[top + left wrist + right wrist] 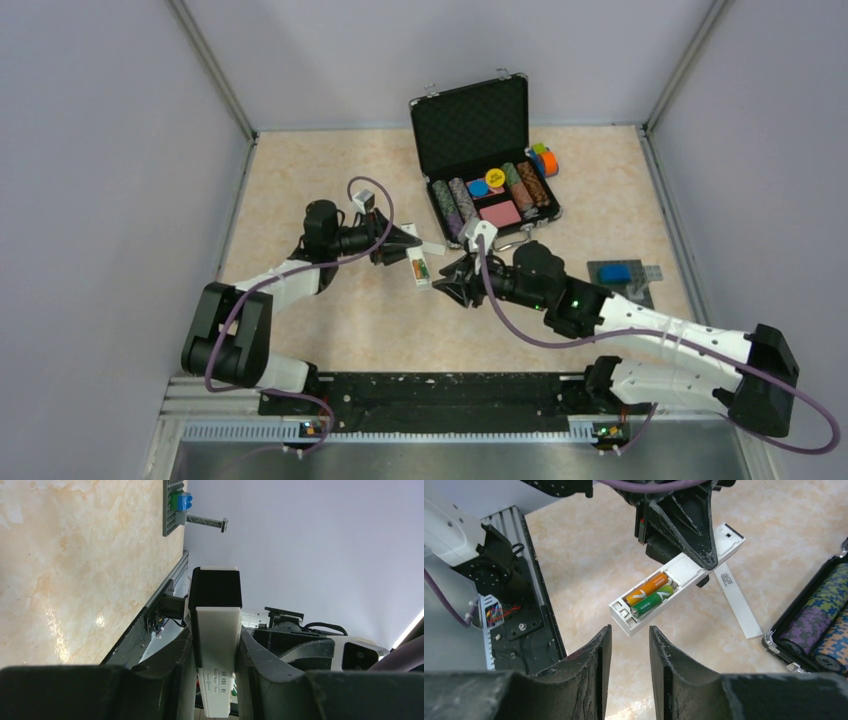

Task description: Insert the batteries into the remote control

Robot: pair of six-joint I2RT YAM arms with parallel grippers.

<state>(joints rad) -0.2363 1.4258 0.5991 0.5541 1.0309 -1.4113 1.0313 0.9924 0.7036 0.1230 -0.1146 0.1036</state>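
Plain pale grey-lilac walls [100,150] enclose a beige marbled tabletop [330,170], with aluminium posts [212,70] rising at the upper left and upper right. A black rail [440,395] runs along the bottom edge under even, soft light.

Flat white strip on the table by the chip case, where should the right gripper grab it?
Probably from above, jaws across the narrow width of the flat white strip near its end by the black case: it lies flat, its other end hidden behind the white remote control.
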